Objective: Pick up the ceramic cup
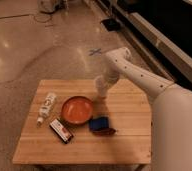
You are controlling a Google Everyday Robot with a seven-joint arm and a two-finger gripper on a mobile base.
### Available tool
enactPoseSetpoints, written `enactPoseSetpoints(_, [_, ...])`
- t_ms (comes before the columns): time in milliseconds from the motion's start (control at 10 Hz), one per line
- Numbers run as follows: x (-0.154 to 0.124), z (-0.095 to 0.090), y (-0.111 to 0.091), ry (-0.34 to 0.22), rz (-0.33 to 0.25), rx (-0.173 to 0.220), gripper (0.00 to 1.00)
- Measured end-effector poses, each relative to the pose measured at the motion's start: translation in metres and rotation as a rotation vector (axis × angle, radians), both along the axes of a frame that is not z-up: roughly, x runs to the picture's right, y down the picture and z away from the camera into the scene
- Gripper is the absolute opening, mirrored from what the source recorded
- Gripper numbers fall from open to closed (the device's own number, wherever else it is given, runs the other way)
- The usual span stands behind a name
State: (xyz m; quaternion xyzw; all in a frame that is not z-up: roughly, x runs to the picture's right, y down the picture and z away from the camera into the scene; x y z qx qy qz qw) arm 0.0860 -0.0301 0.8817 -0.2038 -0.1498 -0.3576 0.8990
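Observation:
The ceramic cup is a small pale cream cup tilted at my gripper, being lifted off the wooden table, just right of the orange bowl's far side. My gripper comes down from the white arm at the right and is at the cup's right side, with the cup's upper part showing to its left. Cup and gripper are both pale and merge, so I cannot tell where one ends.
A wide orange-red bowl sits mid-table. A long white bottle lies at the left. A dark flat packet with red lies in front of the bowl and a blue object to its right. My white body stands at the table's right edge.

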Motion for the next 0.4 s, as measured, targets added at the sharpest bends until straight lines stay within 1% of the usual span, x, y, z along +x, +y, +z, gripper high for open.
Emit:
enactPoseSetpoints(200, [0.005, -0.016, -0.013, 0.008, -0.014, 0.026, 0.00])
enactPoseSetpoints(300, [0.006, -0.023, -0.016, 0.010, -0.023, 0.028, 0.00])
enactPoseSetpoints(400, [0.005, -0.033, -0.015, 0.004, -0.038, 0.013, 0.00])
